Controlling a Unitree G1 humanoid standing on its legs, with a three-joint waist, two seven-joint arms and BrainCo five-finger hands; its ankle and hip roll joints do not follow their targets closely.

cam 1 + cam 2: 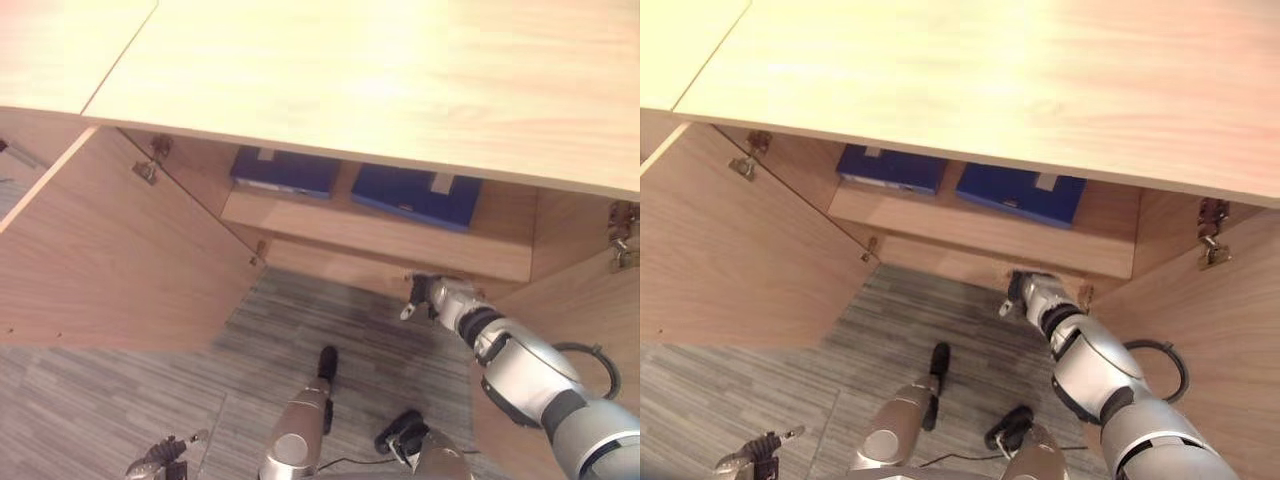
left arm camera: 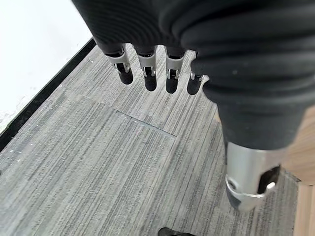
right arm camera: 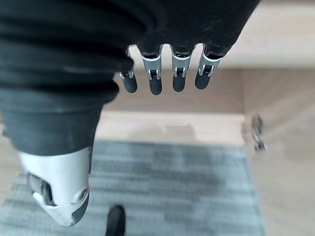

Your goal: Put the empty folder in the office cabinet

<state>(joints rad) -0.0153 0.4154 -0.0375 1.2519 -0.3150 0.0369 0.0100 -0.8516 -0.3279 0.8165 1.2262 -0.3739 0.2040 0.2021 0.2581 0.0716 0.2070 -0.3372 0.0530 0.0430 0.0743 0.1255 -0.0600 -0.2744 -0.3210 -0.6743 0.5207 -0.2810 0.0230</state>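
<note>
The office cabinet stands with both doors swung open, and 2 blue folders lie flat side by side on its shelf, under the top panel. The right hand hangs just in front of the cabinet's bottom edge, below the right-hand folder, fingers relaxed and holding nothing. The left hand hangs low over the grey carpet, well away from the cabinet by its left door, fingers likewise loose and empty.

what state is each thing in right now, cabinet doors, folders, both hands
left cabinet door: swung open
right cabinet door: swung open
left blue folder: lying flat on the cabinet shelf
right blue folder: lying flat on the same shelf, apart from the other
right hand: open, empty, at the cabinet mouth below the shelf
left hand: open, empty, low over the carpet
</note>
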